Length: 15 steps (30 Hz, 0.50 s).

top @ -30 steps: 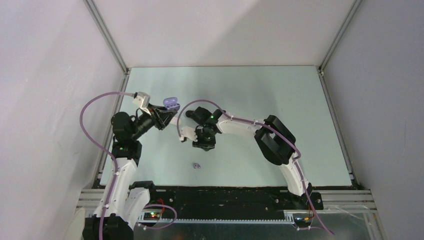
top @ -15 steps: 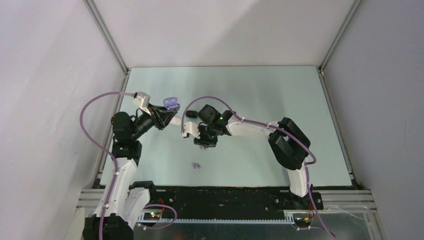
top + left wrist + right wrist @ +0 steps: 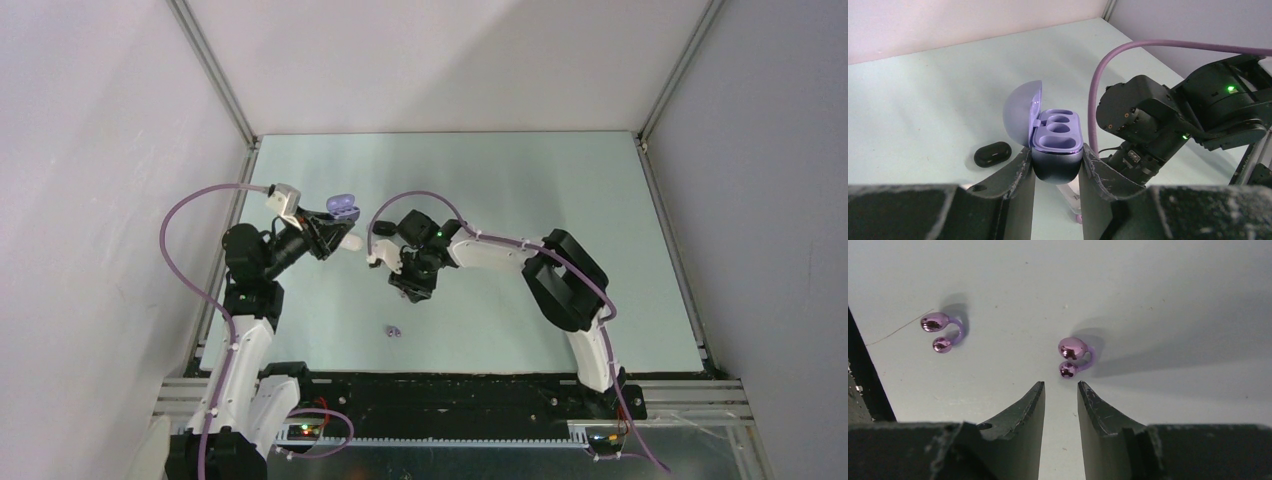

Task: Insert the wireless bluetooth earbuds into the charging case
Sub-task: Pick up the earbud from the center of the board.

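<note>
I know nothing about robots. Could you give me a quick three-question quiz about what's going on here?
1. True or false: the lavender charging case held by the left gripper already has an earbud inside.
2. What lies on the table beside that case? A) black oval case B) white cup C) spoon
3. How many purple earbuds lie ahead of the right gripper?
Key: 1 false, it is empty; 2 A; 3 two.

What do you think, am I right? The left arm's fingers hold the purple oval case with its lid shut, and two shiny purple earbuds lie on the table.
Not quite: the lid is open, not shut. The left wrist view shows the purple oval charging case between the left fingers with both sockets empty. The two shiny purple earbuds do lie on the pale table.
</note>
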{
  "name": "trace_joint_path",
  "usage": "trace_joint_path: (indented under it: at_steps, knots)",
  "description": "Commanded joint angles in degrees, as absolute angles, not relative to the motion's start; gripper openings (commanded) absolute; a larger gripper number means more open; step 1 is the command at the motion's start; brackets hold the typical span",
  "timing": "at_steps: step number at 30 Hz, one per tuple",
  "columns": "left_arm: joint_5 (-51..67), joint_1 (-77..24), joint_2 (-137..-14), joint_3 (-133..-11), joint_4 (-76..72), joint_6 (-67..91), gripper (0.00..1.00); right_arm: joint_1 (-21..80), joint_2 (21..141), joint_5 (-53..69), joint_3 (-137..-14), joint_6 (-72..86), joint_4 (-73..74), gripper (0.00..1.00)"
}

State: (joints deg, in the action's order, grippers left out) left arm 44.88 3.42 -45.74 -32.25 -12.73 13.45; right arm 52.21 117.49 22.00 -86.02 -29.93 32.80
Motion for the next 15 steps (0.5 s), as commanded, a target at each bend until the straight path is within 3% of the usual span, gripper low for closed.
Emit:
trace_joint_path:
  at_steps: [1,15]
  knots:
    - [44.12,3.79,-45.43,-33.51,-14.02,12.18,0.0,51.55,118.86,23.39,-88.79,-26.84,33.12,0.34]
    - [44.2,3.85,-46.12,-34.45,-12.53,10.69,0.0,52.16,123.07,22.02,-93.08,-25.06,33.12,0.34]
